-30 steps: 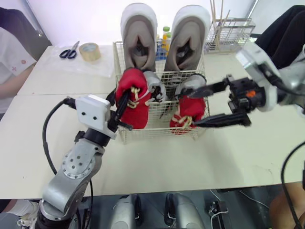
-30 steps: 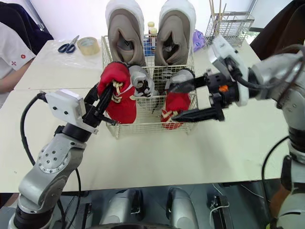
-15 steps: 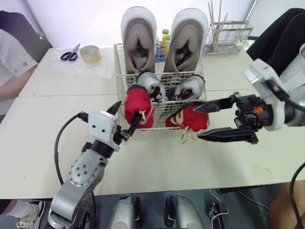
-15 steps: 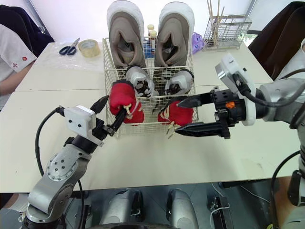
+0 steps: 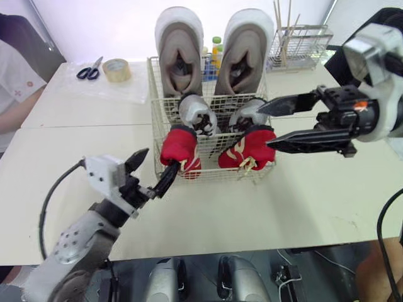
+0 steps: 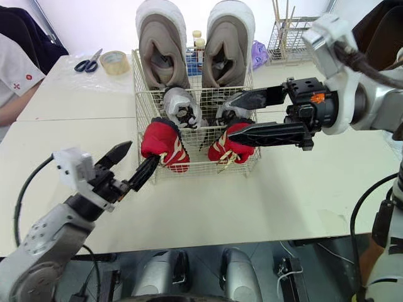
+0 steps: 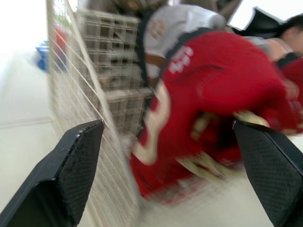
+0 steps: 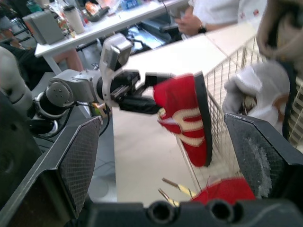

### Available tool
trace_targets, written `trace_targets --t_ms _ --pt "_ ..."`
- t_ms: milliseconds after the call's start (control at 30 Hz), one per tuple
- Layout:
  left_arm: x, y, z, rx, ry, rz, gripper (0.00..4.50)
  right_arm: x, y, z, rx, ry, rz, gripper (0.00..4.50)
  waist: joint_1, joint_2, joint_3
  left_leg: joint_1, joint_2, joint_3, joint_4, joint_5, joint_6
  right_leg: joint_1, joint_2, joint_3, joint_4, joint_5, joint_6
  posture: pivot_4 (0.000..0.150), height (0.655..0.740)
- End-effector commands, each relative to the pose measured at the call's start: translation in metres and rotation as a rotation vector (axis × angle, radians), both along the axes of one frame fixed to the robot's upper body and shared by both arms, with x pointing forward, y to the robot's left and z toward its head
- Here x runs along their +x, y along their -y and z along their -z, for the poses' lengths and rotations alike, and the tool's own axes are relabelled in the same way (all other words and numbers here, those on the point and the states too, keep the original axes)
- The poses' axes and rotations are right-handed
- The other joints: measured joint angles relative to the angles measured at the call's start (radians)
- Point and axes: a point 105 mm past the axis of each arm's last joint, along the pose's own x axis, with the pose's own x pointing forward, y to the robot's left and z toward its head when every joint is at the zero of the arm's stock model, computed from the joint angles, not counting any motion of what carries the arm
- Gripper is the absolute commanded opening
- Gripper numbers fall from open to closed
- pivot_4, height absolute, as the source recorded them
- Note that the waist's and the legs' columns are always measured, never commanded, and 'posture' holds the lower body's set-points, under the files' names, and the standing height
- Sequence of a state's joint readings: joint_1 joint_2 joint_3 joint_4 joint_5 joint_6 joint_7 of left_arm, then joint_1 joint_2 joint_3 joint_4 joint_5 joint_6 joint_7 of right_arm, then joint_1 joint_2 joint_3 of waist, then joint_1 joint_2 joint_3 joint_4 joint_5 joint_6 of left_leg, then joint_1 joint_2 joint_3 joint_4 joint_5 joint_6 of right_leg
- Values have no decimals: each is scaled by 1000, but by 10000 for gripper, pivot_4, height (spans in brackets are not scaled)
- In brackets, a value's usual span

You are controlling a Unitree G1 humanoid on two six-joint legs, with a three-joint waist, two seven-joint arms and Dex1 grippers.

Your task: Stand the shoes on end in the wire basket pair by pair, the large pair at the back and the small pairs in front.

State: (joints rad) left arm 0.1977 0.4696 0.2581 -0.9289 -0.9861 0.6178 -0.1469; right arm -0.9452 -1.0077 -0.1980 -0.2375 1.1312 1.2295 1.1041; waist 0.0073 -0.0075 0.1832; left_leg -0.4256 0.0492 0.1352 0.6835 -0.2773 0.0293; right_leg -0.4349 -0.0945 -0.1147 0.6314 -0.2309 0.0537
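End effectors (image 5: 160,159) (image 5: 264,124) both splayed wide, empty

A lab: white worktables (image 5: 315,201), tape roll (image 5: 117,69), scissors (image 5: 90,68).

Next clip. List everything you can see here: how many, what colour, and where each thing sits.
basket: one, white wire, table centre
large shoes: two, beige, on end at basket's back
small shoes: two, grey, mid-basket
red shoes: two, at basket's front wall
scissors: one, dark-handled, table's far left
tape: one roll, tan, beside scissors
bottles: count unclear, behind basket
rack: one, wire, back right
sticks: several, pale, in rack
table: cream
person: one, white sleeve, left edge
left tool: black, open, before left red shoe
right tool: black, open, by right red shoe
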Motion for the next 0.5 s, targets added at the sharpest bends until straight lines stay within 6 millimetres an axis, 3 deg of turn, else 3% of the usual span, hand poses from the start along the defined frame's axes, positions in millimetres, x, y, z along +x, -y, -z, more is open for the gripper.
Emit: trace_targets --t_ms 33,100,200,333,500 --pt "-18 -7 -23 -113 19 106 44888 -9 6 -29 101 65 -11 45000 1 0 0 0 0 0 0 0 0 0 0 0 0 0 0 1500 7400" --pt "-22 -21 -25 -147 -12 105 44888 -6 12 -34 144 51 12 45000 3 0 0 0 0 0 0 0 0 0 0 0 0 -1 -2 1500 7400" --pt "-24 -58 -23 -163 -43 21 44888 10 38 -26 181 -6 145 45000 3 0 0 0 -1 0 0 0 0 1 -1 0 -2 -1 -2 1500 7400" --pt "-28 -109 2 -100 -156 -116 44888 36 91 10 102 -64 417 45000 6 0 0 0 -2 1 0 -1 1 1 -1 -1 -3 -2 -2 1500 7400" --pt "-11 -145 46 69 -229 -327 44888 73 108 77 -143 37 662 45000 0 4 -1 0 -2 3 0 -1 1 0 0 1 -3 -2 -2 1500 7400"
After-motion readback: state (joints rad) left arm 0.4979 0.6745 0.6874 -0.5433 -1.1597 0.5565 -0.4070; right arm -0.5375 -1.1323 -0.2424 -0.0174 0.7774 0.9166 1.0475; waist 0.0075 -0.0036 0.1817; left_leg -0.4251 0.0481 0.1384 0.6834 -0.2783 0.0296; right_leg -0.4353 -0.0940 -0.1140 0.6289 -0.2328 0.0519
